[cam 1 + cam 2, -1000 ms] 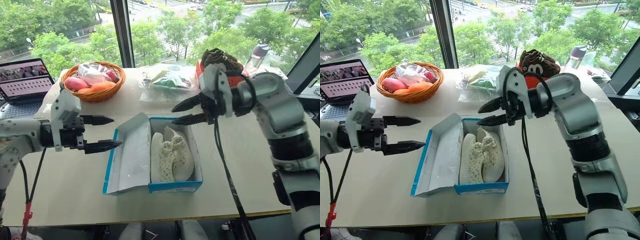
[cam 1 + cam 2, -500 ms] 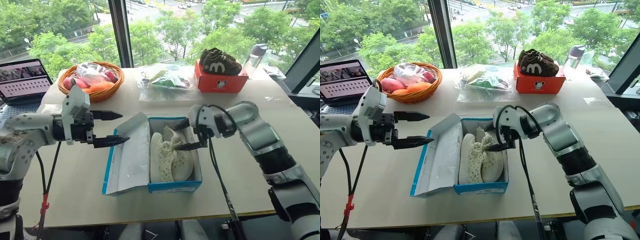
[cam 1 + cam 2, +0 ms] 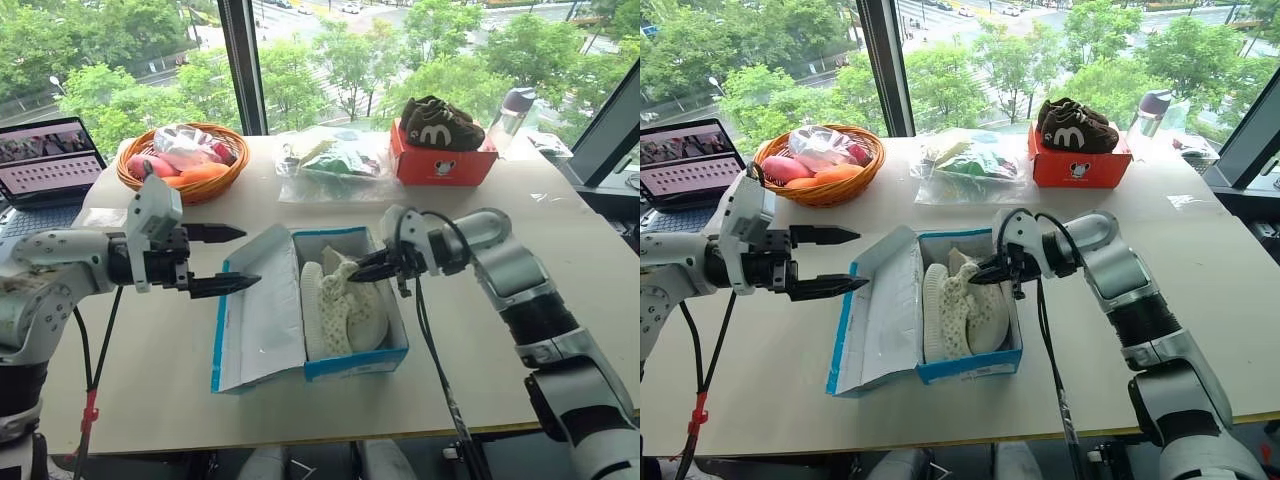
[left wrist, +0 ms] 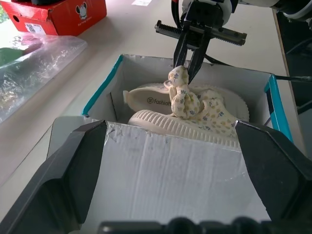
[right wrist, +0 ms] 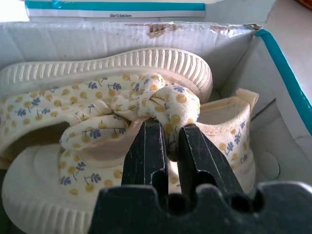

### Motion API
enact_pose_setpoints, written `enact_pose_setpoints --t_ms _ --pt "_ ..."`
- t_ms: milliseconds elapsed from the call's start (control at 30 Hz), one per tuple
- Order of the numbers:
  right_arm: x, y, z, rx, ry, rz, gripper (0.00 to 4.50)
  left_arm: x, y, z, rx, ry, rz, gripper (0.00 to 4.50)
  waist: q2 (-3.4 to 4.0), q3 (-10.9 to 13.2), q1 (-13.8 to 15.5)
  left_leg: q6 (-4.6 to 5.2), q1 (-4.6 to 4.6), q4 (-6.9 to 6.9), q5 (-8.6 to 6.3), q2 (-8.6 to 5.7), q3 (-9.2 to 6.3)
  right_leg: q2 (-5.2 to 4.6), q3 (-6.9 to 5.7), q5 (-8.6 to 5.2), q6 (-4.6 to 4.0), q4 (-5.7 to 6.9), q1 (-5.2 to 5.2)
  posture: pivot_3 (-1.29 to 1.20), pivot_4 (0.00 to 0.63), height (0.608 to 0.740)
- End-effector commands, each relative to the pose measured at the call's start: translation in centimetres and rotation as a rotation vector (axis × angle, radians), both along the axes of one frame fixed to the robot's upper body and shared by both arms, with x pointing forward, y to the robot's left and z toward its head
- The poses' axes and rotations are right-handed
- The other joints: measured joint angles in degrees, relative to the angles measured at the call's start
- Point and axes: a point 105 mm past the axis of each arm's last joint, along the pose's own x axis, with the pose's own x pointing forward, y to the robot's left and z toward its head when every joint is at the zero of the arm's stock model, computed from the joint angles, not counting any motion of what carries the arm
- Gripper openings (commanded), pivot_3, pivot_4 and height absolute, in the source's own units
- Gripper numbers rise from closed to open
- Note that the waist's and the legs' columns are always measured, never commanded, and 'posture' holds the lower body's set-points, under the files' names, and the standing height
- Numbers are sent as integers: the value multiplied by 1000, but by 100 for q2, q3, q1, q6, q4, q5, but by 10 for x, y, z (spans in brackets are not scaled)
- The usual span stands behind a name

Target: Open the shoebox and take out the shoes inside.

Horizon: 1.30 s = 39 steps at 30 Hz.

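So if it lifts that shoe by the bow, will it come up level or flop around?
Probably it dangles: the right gripper pinches only the soft fabric bow, so the shoe may tilt and swing. It looks small and light, so the bow likely holds. The knot could loosen.

The laptop (image 3: 48, 160) is cut off by the left edge of the head views, so part of its screen and keyboard is out of frame. The shoes (image 3: 343, 305) lie pressed together in the shoebox (image 3: 355, 360); the near box wall hides their lower ends. Contents of the clear plastic bag (image 3: 335, 160) are too blurred to identify. The basket (image 3: 185, 185) holds wrapped items that cannot be identified.
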Motion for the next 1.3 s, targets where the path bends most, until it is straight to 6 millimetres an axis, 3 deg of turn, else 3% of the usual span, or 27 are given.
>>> enact_pose_setpoints --t_ms 33,333,400,467,533,600,633,700,733,933,1033,1300 --pt "-3 4 27 153 -5 -9 6 -2 1 9 -7 -38 -1 4500 0 0 -2 0 0 0 0 0 0 0 0 0 0 0 0 0 150 740" --pt "5 8 51 496 190 -112 6 -2 3 11 -3 -38 3 4500 0 0 4 0 0 0 0 1 -3 0 2 2 -3 2 -2 0 150 740" --pt "11 6 45 492 169 -151 6 -1 4 11 -2 -38 4 4500 1 0 5 0 -1 0 0 0 -3 0 2 2 -2 2 -2 0 150 740" --pt "19 2 52 624 265 -190 6 -1 3 11 -2 -39 4 4500 0 0 7 0 -1 0 0 -1 -3 -1 2 2 -3 2 -2 0 150 740" --pt "28 -1 42 609 219 -247 6 0 3 11 0 -40 5 4500 0 0 5 0 -1 0 0 -1 -2 0 2 2 -3 2 -1 0 150 740" --pt "26 -7 62 816 386 -205 6 0 3 12 0 -40 4 4500 0 0 7 0 -1 0 0 -2 -2 0 2 3 -4 3 -2 0 150 740" --pt "25 -7 63 840 409 -192 6 0 3 12 1 -40 5 4500 0 1 6 0 -1 0 0 -1 -2 1 1 3 -4 2 -2 0 150 740" --pt "23 -7 55 837 413 -190 6 -1 4 12 2 -40 6 4500 1 1 4 0 -8 -2 0 -1 -3 0 3 3 -5 2 -8 0 150 740" --pt "21 -11 60 911 496 -164 6 -1 4 13 3 -40 7 4500 1 1 2 0 -11 -2 0 -1 -3 1 2 3 -5 2 -11 0 150 740" --pt "21 -10 60 1029 552 -161 6 -1 5 14 9 -42 10 4500 1 1 -13 2 -9 -1 -1 1 -3 3 3 4 -6 6 -10 0 150 740" --pt "11 -11 67 1108 633 -70 6 -1 5 15 11 -42 11 4500 1 1 -4 2 -8 -1 -1 0 -3 2 3 4 -6 6 -10 0 150 740" --pt "26 -13 52 1188 685 -158 6 -2 8 17 17 -42 19 4500 1 1 -4 1 -8 -1 -1 -1 -3 2 3 4 -5 6 -9 0 150 740"
